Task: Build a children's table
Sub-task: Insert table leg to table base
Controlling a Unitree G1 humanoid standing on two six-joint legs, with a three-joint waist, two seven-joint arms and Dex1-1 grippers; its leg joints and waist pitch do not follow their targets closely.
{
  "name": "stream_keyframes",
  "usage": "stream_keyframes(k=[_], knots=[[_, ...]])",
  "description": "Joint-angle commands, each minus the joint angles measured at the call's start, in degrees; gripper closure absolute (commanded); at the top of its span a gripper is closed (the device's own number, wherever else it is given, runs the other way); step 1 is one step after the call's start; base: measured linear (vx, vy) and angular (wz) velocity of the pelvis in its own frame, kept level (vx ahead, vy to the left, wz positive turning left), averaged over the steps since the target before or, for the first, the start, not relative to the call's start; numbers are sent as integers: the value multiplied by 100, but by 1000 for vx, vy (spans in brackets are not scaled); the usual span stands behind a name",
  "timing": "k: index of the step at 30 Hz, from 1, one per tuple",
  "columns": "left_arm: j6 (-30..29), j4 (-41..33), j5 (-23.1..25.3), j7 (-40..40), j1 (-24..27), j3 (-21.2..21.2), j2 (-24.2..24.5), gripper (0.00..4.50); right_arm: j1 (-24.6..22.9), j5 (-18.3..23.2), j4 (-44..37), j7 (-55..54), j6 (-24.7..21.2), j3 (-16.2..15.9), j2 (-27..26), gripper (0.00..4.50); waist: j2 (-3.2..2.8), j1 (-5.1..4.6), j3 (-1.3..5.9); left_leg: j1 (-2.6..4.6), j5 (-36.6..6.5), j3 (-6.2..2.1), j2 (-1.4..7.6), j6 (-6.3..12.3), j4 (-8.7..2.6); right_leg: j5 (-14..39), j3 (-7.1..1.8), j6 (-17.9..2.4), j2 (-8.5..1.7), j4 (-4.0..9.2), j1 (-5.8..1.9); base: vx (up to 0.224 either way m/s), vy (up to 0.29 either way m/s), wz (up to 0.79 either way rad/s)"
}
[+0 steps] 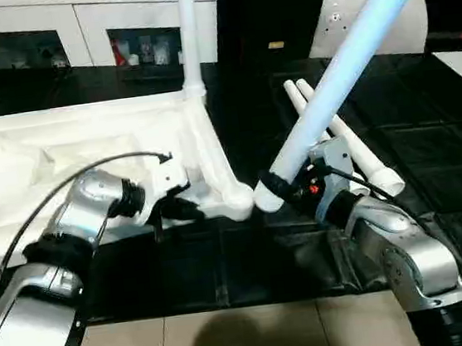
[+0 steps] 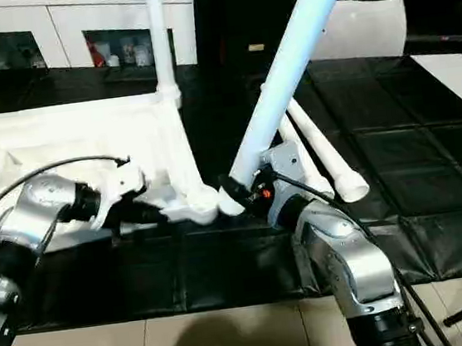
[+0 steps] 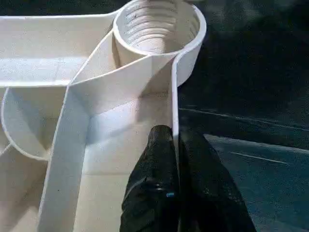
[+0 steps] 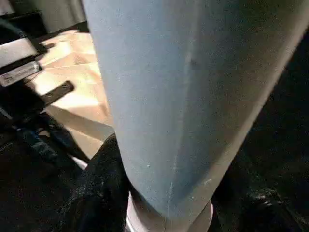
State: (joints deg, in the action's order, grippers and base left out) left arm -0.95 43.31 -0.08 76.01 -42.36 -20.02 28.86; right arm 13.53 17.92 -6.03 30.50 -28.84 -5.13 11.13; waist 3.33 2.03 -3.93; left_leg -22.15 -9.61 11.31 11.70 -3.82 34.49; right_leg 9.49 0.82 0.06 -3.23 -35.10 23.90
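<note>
Your white plastic rectangular table top (image 1: 87, 156) lies upside down on the black mat (image 1: 250, 263), ribbed underside facing up. Take its near corner socket (image 1: 236, 202) as your landmark; in the left wrist view the same round socket (image 3: 157, 24) is empty, its inner ridges showing.

Your left gripper (image 3: 175, 145) sits just beside that socket, its two black fingers (image 3: 154, 159) clenched on the thin side wall of the top (one finger inside the wall, one outside).

Your right gripper (image 2: 246, 192) is on the other side of the socket, grasping a long tapered round white leg (image 1: 344, 68) close to its thick end. That end is right beside the socket's outer wall, not inside it, and the leg leans up and away from the top. In the right wrist view the leg (image 4: 193, 96) runs between the dark fingers (image 4: 101, 183).

At the far corner along the same edge from the socket, another white leg (image 1: 189, 27) stands upright in its socket. Two more white legs (image 1: 353, 146) lie side by side on the mat, beyond the right gripper from the socket.
</note>
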Motion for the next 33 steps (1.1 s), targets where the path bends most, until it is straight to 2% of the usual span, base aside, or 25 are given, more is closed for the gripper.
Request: stream_keyframes(k=[1, 3, 4, 5, 8, 10, 12, 15, 21, 26, 28, 33], knots=[[-44, -429, -312, 311, 119, 27, -75, 450, 79, 83, -139, 215, -109, -86, 121, 260, -149, -7, 457, 189, -1399, -72, 136, -194, -410, 945, -177, -1272, -340, 348, -246, 0, 0, 0], [-76, -716, -417, 371, 351, 16, -100, 450, 176, 103, -38, 388, -169, -229, 146, 260, -140, 0, 441, 181, -1429, -78, 143, -196, -423, 1046, -174, -1269, -347, 350, -257, 0, 0, 0], [-93, -735, -443, 373, 377, 27, -115, 450, 194, 99, -13, 393, -164, -237, 137, 260, -143, -9, 431, 195, -1499, -71, 141, -200, -424, 1184, -176, -1237, -339, 374, -231, 0, 0, 0], [-139, -770, -502, 382, 425, 54, -149, 450, 229, 87, 37, 401, -147, -252, 121, 260, -102, -9, 430, 198, -1550, -65, 141, -203, -422, 1298, -175, -1216, -344, 383, -227, 0, 0, 0], [-117, -941, -450, 172, 625, 143, -213, 450, 371, -36, 325, 434, 50, -334, 66, 260, -101, -3, 395, 218, -1842, -86, 135, -272, -426, 2160, -182, -990, -372, 460, -179, 0, 0, 0], [-125, -1004, -445, 73, 698, 185, -242, 450, 436, -72, 464, 440, 142, -349, 35, 260, -86, -11, 395, 218, -1905, -96, 136, -289, -427, 2407, -184, -884, -380, 489, -163, 0, 0, 0], [-45, -1051, -329, -176, 781, 199, -254, 450, 501, -115, 610, 497, 202, -399, 29, 260, -105, -16, 405, 198, -1861, -109, 133, -276, -434, 2407, -178, -847, -379, 476, -173, 0, 0, 0], [127, -1106, -129, -588, 909, 237, -257, 450, 538, -164, 668, 626, 198, -532, 105, 260, -97, -26, 410, 184, -1842, -113, 137, -246, -437, 2371, -175, -803, -374, 474, -178, 0, 0, 0], [161, -1294, -280, -495, 1087, 377, -289, 450, 547, -326, 792, 792, 289, -709, 260, 260, -91, -38, 416, 170, -1773, -104, 120, -177, -425, 2567, -175, -684, -369, 499, -165, 0, 0, 0], [-96, -1494, -589, -190, 1195, 427, -305, 450, 562, -411, 943, 794, 412, -729, 301, 260, -111, -37, 437, 162, -1643, -95, 120, -135, -425, 2219, -174, -786, -354, 462, -171, 0, 0, 0], [-138, -1522, -604, -154, 1223, 413, -302, 450, 569, -430, 973, 789, 422, -737, 316, 260, -99, -41, 442, 160, -1585, -87, 122, -111, -425, 2018, -173, -851, -345, 441, -180, 0, 0, 0], [-184, -1493, -504, -233, 1254, 427, -314, 450, 593, -381, 937, 839, 337, -682, 334, 260, -94, -44, 437, 166, -1602, -81, 121, -95, -421, 2049, -176, -866, -347, 446, -180, 0, 0, 0]])
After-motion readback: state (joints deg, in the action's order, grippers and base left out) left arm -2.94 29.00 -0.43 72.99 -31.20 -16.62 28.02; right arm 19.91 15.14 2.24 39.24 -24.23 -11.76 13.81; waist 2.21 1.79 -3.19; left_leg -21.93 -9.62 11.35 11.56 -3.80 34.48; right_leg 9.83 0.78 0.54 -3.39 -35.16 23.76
